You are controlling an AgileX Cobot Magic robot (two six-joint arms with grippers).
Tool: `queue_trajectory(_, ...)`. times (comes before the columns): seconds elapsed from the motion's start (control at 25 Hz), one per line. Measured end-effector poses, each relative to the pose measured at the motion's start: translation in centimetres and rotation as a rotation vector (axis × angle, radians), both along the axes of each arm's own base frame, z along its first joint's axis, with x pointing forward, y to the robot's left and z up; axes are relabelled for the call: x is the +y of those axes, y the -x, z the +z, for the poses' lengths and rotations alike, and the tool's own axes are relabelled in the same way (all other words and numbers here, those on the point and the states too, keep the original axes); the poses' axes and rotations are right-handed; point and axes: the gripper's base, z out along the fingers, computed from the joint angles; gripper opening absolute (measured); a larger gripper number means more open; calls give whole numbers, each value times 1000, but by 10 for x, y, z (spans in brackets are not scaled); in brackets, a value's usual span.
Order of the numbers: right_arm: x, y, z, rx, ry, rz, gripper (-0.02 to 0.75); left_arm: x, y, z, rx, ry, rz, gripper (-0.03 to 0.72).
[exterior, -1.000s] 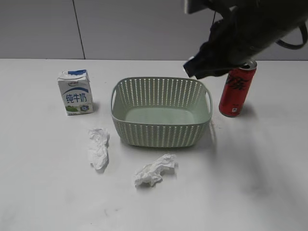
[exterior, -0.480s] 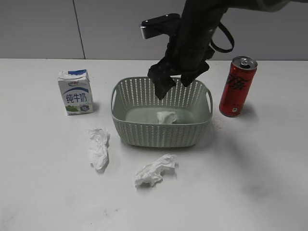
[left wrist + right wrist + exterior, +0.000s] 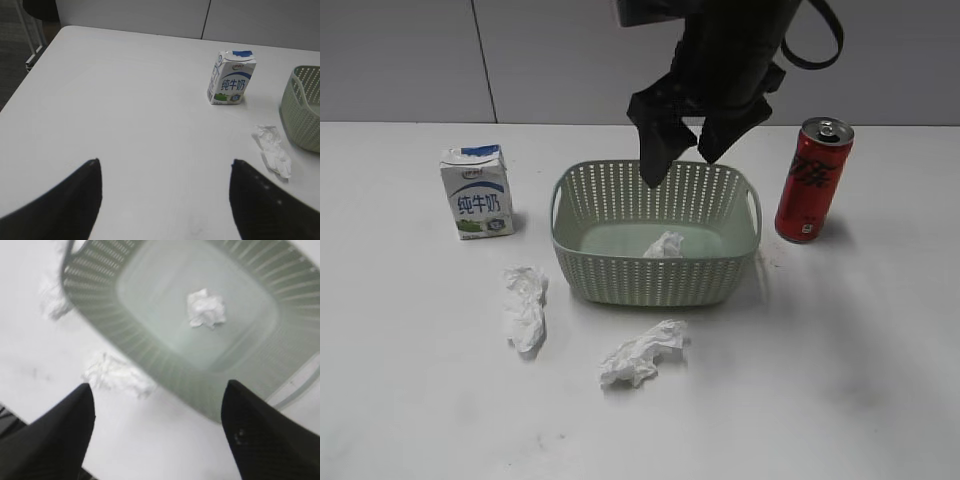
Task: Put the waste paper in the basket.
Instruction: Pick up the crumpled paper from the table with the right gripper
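White table (image 3: 840, 380) | right pincer (image 3: 682, 158) released above basket (image 3: 655, 283) | left pincer (image 3: 165, 200) released

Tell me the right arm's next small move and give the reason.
Probably swing the right gripper forward and down toward the front wad. Its jaws are open and empty above the basket, one wad already lies inside, and two remain on the table: that front one and the left wad. The front one looks nearer to this arm.
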Motion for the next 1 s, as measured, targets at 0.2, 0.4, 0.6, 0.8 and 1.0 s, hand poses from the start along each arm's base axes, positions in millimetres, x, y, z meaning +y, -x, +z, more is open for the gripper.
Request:
queue_trajectory(0.2,0,69,8,14,22,268,595,0,0,0,0,0,1,587)
queue_trajectory(0.4,6,112,-38,3,62,708,592,0,0,0,0,0,2,587)
queue_trajectory(0.6,25,125,-75,-186,69,1189,591,0,0,0,0,0,2,587)
queue_trajectory(0.8,50,122,-98,-376,90,1314,591,0,0,0,0,0,2,587)
queue_trajectory(1.0,50,117,-132,-336,202,1427,591,0,0,0,0,0,2,587)
